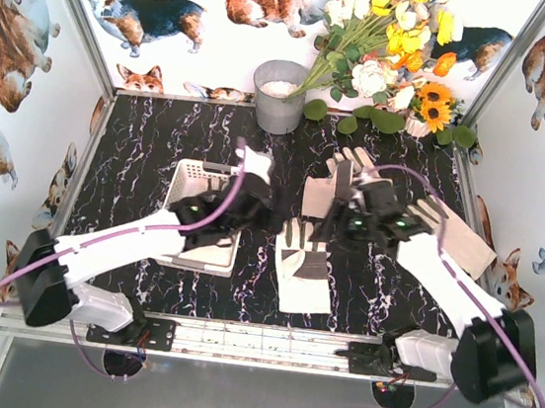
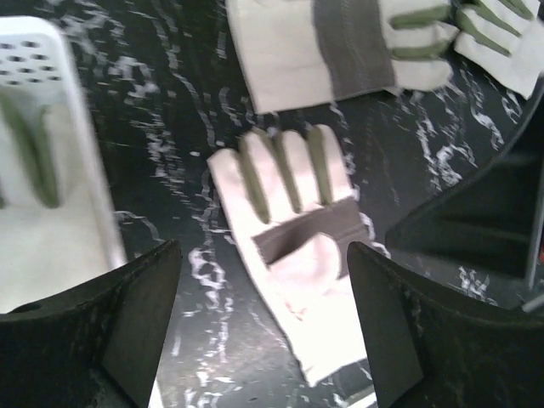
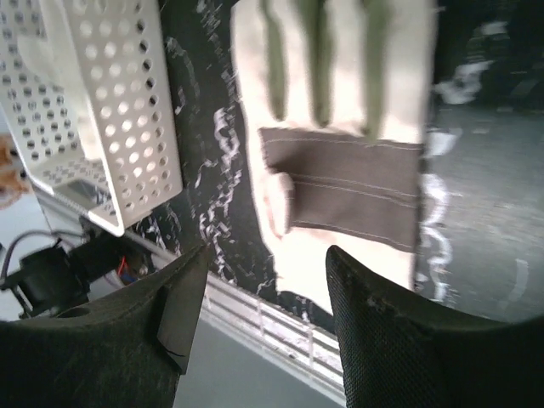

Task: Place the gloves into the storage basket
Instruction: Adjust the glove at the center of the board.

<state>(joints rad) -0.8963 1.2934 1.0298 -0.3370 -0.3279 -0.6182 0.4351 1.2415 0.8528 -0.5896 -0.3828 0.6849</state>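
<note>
Cream glove (image 1: 302, 264) flat on black tabletop (image 1: 151, 139) near basket (image 1: 189, 170) rim; left jaws and right jaws apart, empty.

White slotted storage basket (image 1: 188, 178) left of counter centre, apparently one glove inside (image 1: 212, 249), cream grey-patched glove (image 1: 302, 267) flat near front edge, more gloves (image 1: 338, 180) behind, right of centre

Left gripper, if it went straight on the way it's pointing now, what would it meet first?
Probably the glove lying palm-up on the table, centred ahead of the open left gripper; depth is hard to judge.
</note>
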